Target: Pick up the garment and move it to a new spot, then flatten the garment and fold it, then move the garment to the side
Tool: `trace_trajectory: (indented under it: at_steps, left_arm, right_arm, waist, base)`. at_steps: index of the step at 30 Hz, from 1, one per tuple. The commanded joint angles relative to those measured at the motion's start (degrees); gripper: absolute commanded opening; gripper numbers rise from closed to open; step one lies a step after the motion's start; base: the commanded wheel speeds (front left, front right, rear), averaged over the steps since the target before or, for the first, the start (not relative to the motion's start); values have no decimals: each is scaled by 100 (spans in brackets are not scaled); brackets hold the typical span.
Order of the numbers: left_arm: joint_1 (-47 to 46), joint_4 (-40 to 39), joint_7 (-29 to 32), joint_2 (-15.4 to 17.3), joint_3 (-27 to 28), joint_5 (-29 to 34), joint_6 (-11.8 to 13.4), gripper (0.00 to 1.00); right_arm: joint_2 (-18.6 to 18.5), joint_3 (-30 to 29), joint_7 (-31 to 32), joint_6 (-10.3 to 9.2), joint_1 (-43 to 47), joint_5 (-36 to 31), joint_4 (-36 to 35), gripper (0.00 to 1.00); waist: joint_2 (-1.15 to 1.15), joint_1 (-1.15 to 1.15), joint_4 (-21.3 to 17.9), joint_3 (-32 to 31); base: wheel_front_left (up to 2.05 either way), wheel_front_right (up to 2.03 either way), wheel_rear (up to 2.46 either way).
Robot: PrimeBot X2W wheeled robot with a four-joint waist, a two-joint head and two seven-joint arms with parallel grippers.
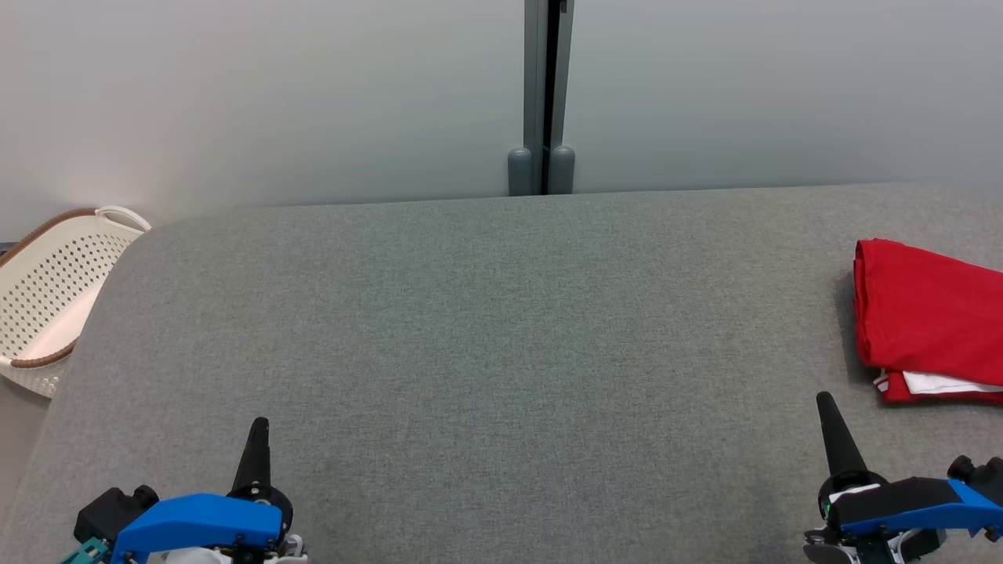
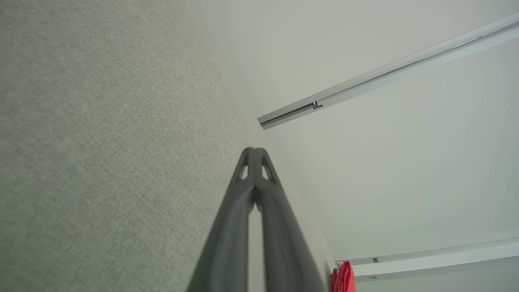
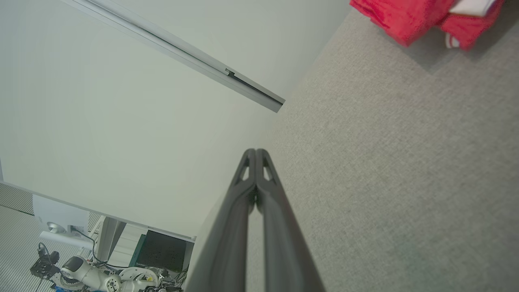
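Note:
The garment [image 1: 928,317] is red with a bit of white showing, folded into a compact stack at the right edge of the grey table [image 1: 501,329]. It also appears as the garment [image 3: 409,14] at the top of the right wrist view and as a red sliver, the garment [image 2: 342,278], low in the left wrist view. My left gripper [image 1: 258,427] rests at the lower left, shut and holding nothing, far from the cloth. My right gripper [image 1: 824,401] stands at the lower right, shut and empty, a short way in front and left of the stack. Their tips meet in the wrist views: left gripper [image 2: 254,151], right gripper [image 3: 256,151].
A white perforated basket [image 1: 47,305] with a brown rim sits off the table's left edge. A grey partition wall with a dark post [image 1: 542,98] rises behind the table. Robot hardware and cables [image 3: 97,275] lie on the floor beyond the left edge.

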Motion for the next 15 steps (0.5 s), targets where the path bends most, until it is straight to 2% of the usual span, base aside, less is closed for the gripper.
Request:
trace_trajectory:
  at_steps: [1, 15]
  left_arm:
    - [-179, -95, 43, 3, 61, -147, -44, 0]
    - [-233, -187, 232, -31, 269, -815, -134, 0]
  right_arm:
    - [-39, -19, 45, 2, -142, 205, -94, 0]
    - [-43, -56, 231, 2, -177, 1008, -150, 0]
  waist:
    - [0, 0, -4, 4]
    - [0, 0, -39, 35]
  base:
    - [0, 0, 0]
    - [0, 0, 0]
